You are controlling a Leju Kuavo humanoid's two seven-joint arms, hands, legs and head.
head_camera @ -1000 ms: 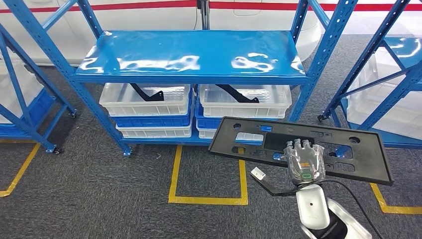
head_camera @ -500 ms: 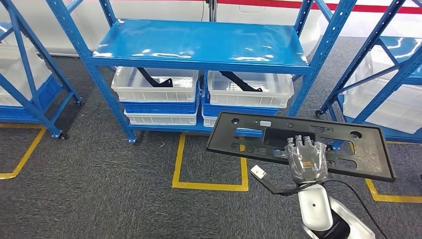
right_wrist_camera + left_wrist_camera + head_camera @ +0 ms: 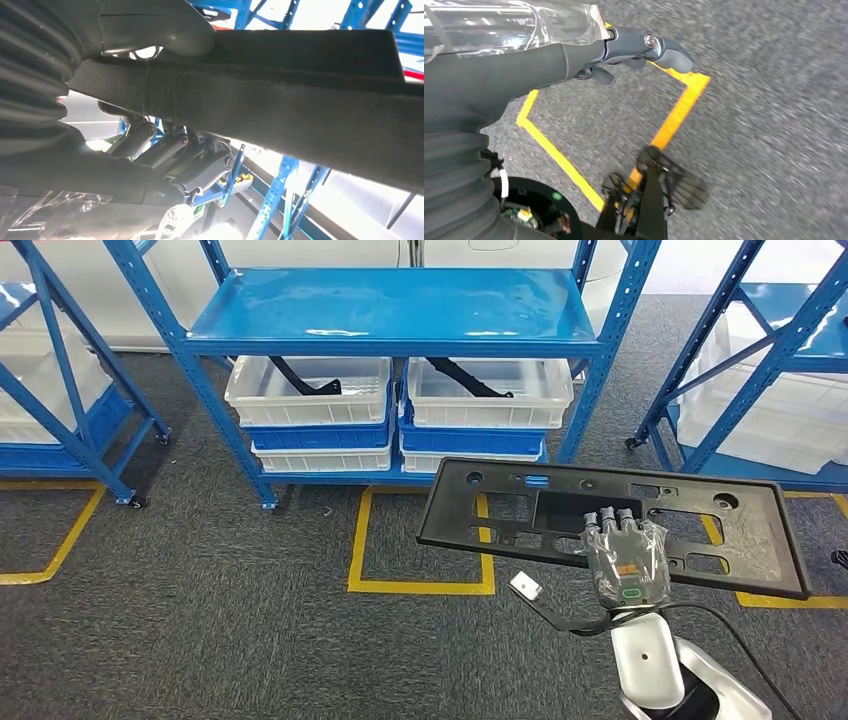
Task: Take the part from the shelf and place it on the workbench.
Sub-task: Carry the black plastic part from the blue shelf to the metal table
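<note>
Since a second ago the whole view has shifted: the blue shelf [image 3: 390, 315] and its white bins [image 3: 310, 390] sit higher and farther off, so the camera has moved, while the right hand [image 3: 625, 560] keeps its grasp on the black panel [image 3: 610, 525], fingers curled over its near edge. The panel is held in the air over the grey carpet [image 3: 200, 620], roughly flat, its long axis running left to right. The left hand [image 3: 574, 55] hangs over the floor with fingers loosely curled, holding nothing.
</note>
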